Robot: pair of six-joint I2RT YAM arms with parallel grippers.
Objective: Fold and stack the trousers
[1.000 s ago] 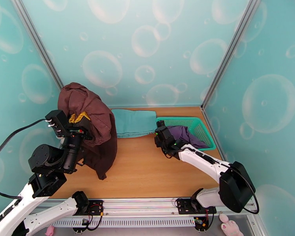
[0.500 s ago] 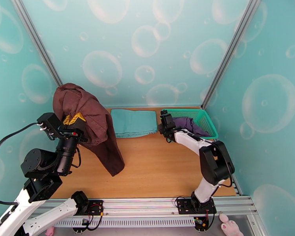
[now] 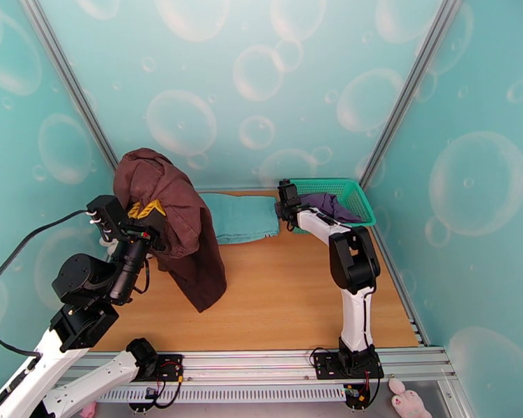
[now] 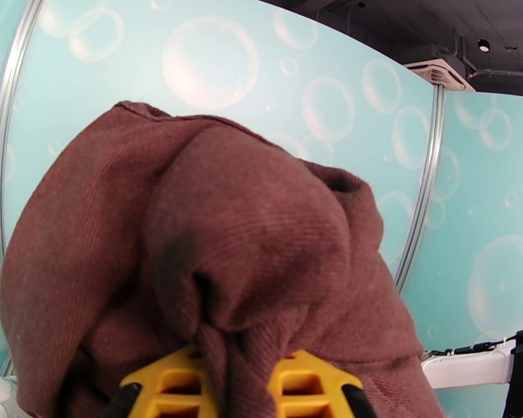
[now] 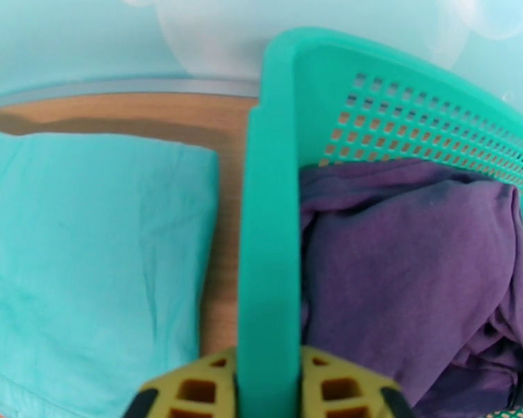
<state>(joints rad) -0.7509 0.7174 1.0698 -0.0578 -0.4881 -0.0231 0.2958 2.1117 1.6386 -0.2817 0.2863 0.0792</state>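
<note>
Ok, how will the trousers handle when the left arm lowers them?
Probably floppy: the trousers bunch over the left gripper and hang limp toward the table. Likely not slippery: the cloth looks ribbed and matte. They may land crumpled.

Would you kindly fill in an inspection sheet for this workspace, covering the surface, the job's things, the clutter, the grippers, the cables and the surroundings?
Surface: wooden table, bare across the middle.
Job's things: dark brown trousers, bunched and lifted at the left, one end hanging down toward the table; not folded.
Clutter: folded teal cloth at the far edge; green basket beside it, holding a purple garment.
Grippers: left gripper shut on the trousers; right gripper shut on the basket's rim.
Cables: black cable loops from the left wrist off to the left.
Surroundings: teal bubble-patterned walls; pink toy below the near rail.
</note>
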